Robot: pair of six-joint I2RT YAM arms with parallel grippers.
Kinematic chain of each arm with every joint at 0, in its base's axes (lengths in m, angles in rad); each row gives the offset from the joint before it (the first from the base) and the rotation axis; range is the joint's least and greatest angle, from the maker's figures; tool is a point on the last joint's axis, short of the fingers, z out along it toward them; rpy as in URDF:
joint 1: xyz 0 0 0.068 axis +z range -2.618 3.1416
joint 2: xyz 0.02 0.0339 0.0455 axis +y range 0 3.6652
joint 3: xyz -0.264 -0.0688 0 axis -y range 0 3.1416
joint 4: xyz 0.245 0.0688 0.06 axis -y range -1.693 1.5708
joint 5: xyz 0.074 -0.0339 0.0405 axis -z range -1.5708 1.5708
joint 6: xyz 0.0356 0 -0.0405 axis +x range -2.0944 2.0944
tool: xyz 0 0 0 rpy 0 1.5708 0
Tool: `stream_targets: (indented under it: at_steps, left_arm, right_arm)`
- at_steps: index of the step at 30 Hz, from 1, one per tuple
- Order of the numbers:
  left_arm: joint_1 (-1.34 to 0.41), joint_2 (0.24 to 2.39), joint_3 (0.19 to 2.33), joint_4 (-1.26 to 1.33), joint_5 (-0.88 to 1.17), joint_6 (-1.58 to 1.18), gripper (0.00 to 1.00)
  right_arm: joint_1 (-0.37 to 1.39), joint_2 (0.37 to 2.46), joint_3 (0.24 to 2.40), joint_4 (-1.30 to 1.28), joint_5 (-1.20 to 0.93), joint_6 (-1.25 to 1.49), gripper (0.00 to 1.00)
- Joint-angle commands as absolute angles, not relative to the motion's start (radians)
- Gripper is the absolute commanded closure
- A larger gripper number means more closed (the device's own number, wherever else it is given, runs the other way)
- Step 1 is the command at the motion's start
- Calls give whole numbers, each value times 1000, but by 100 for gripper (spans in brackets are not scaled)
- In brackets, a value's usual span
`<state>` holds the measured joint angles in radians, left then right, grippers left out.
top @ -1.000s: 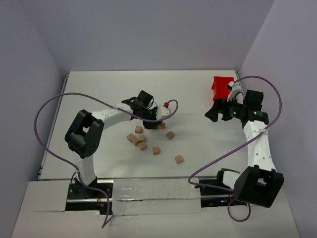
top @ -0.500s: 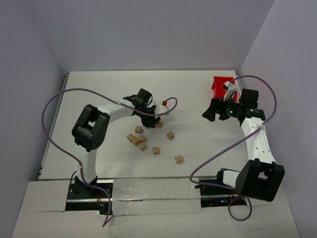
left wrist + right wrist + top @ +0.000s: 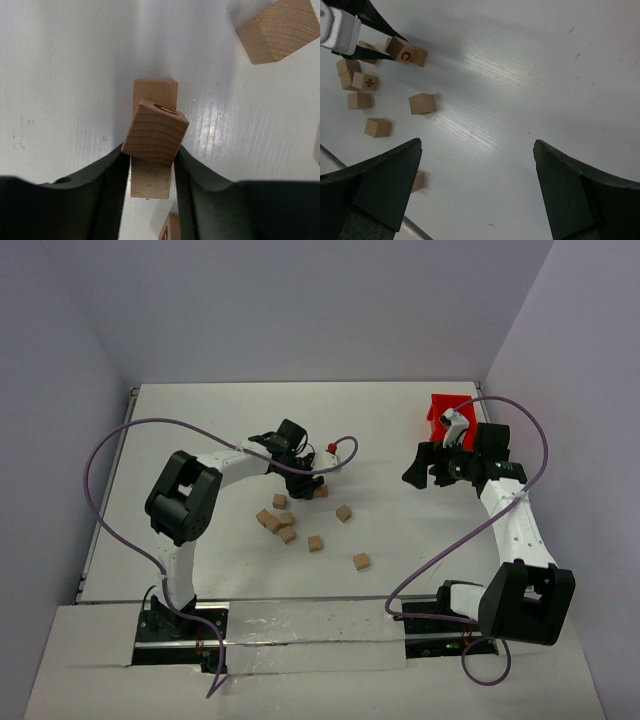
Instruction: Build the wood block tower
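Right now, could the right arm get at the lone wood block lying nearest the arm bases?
Probably yes. The right claw is open and empty, and only bare table shows between it and that block, which lies apart from the other blocks.

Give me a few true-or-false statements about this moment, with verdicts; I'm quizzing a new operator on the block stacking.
1. The left gripper is opening around a wood block. True.
2. That block hangs over another block lying on the table. True.
3. The right gripper holds a block. False: it is open and empty.
4. The red bin sits at the table's far left. False: it is at the far right.
5. A tall tower already stands. False: no such stack shows; the loose blocks lie scattered.
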<state>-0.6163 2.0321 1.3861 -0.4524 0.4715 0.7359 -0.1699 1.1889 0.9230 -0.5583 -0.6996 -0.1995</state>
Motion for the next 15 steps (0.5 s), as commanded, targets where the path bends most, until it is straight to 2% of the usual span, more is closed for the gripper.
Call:
stream_targets:
  at_steps: [1,7,8,15]
  left_arm:
    - [-623,1980,1366,-442,494,726,48]
    - [-623,1916,1343,-451,518,775,28]
    - [-623,1904,1344,-465,525,804,19]
    - [-619,1849,1362,-522,577,944,20]
  right_arm:
    - [-163,1173,917,-514,-694,-171,0]
    - [-161,1154,911,-521,-710,-167,0]
    - [-160,1143,908,-523,-707,-169,0]
    - [-160,1091,890,-544,-682,-189,0]
